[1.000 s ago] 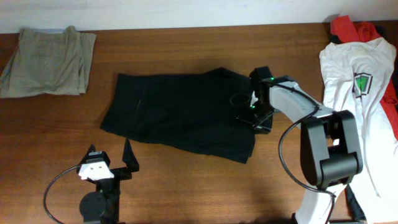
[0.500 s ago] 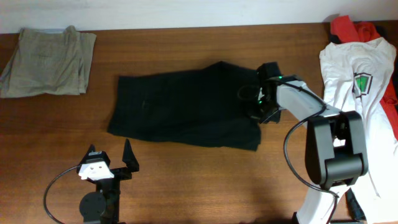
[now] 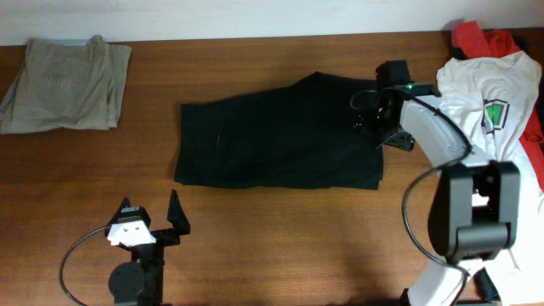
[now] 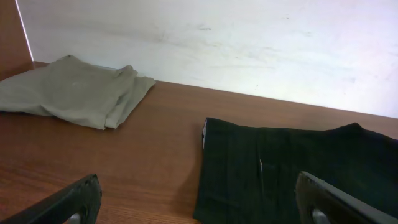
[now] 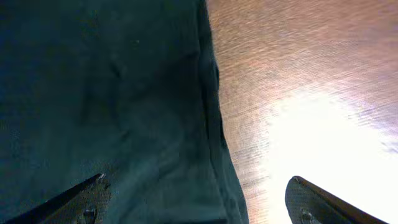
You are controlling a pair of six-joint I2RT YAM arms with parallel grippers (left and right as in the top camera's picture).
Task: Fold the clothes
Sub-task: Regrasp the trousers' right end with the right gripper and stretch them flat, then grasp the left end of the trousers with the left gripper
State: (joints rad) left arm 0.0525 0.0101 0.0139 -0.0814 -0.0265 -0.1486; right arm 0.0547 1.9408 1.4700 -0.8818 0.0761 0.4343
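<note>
1. Right pincer (image 3: 380, 129): jaws spread wide, gripping nothing. It straddles a garment's edge, one finger over cloth and the other over bare wood, having just let go of the cloth and now lifting away.
2. Large plain black trouser-like garment (image 3: 280, 144): lies flat beneath this pincer and stretches away to its left, already folded in half lengthwise, presumably ready for further folding.
3. White cotton T-shirt with green logo (image 3: 489, 110): just right of the pincer, draped loosely, awaiting its turn.
4. Red cloth piece (image 3: 480, 38): beyond the shirt, partly covered by it.
5. Left pincer (image 3: 153, 211): open, empty, idle.
6. Folded khaki trousers (image 3: 64, 81): well beyond it, apparently finished.
7. Brown wooden table (image 3: 255, 255): underneath everything.
</note>
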